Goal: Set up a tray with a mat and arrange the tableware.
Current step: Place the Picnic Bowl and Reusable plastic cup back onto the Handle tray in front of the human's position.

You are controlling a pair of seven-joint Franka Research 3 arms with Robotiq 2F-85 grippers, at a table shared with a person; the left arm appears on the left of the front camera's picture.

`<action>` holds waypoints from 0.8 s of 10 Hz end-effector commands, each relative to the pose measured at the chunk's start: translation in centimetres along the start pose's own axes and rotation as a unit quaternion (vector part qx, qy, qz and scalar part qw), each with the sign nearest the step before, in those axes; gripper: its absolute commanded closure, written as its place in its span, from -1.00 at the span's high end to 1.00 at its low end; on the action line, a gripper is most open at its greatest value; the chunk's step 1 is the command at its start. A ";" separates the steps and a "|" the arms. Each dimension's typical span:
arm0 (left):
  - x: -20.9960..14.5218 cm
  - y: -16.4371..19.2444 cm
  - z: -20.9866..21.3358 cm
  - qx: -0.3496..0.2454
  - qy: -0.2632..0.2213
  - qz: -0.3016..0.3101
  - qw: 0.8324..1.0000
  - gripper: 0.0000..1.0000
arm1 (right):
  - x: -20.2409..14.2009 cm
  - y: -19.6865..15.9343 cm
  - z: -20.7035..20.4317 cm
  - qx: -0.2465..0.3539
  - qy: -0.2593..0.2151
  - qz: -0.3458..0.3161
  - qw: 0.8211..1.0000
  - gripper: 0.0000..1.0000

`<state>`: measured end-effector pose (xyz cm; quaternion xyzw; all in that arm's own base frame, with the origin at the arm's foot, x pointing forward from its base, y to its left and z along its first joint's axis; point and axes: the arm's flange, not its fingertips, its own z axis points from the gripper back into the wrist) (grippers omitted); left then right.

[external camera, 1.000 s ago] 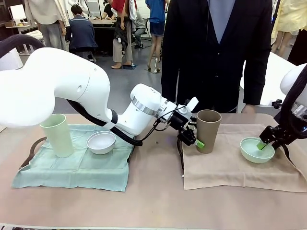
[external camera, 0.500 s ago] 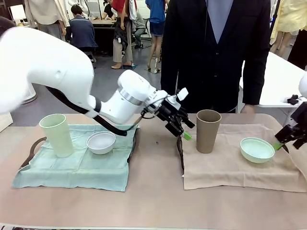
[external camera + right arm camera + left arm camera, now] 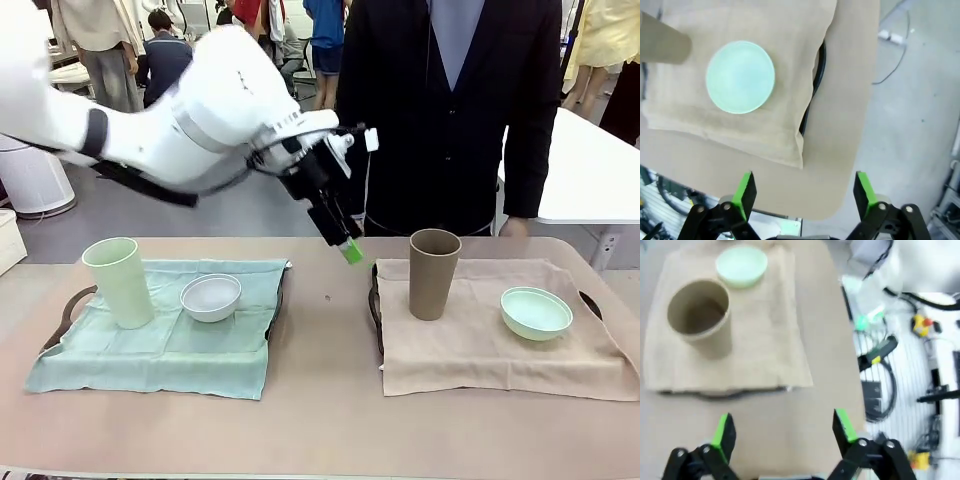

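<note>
The left gripper [image 3: 350, 250] was seen in the front view raised above the table [image 3: 320, 420], its green-padded fingers pointing down toward the bare strip between the two trays. In the left wrist view its jaws stood wide apart, with nothing between them and nothing touched. Ahead of those fingers lay the tan mat [image 3: 740, 340], and on it the tan-brown cup [image 3: 700, 312] stood upright, well beyond the fingertips. Farther off on the same mat the mint green bowl [image 3: 741, 265] was seen.

The right gripper [image 3: 805, 192] was shown in the right wrist view, likewise spread fully, empty, and held high over the table's edge and the floor. Beyond its fingers the mint green bowl rested on the tan mat, apart from the pads. A part of the tan-brown cup was visible at the upper left of that view. A dark tray handle [image 3: 815, 85] showed from under the mat's edge, between the bowl and the gripper's side.

To the far side of the left gripper, in the front view, the green mat [image 3: 160, 345] was spread, with the pale green cup [image 3: 118, 282] upright and the white bowl [image 3: 211, 297] just beside it. A person in a dark jacket [image 3: 450, 110] stood behind the table.
</note>
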<state>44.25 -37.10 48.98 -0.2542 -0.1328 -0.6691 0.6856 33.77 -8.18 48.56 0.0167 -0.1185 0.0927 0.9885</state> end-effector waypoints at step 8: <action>-0.7 2.2 -2.4 -0.026 -0.047 -0.046 0.997 1.00 | 0.6 -0.6 -2.1 0.002 0.010 -0.002 1.000 1.00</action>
